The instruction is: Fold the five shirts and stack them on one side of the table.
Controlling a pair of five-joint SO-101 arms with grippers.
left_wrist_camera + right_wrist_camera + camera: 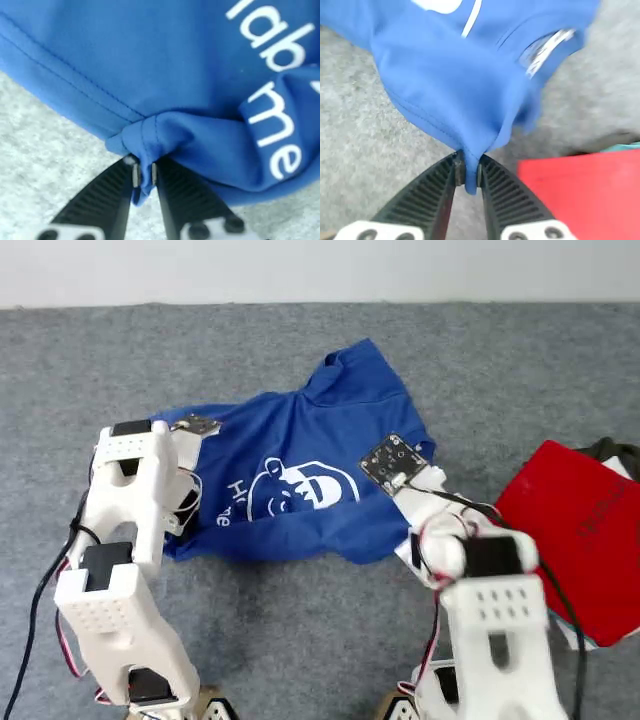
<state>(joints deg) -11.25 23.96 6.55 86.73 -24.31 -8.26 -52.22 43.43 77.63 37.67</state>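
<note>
Left wrist view, right too: jaws clamped on the stitched hem of the blue shirt (165, 65), soft, light cloth likely to sag, so corner holds suit best.

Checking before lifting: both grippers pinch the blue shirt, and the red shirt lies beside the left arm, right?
No: the high view shows the red shirt beside the right arm. The left gripper and right gripper do pinch the blue shirt.

Bare tabletop (520, 360) is lying open beyond the blue shirt (300, 450) and before it; a red shirt (580, 530) is crowding beside it.
</note>
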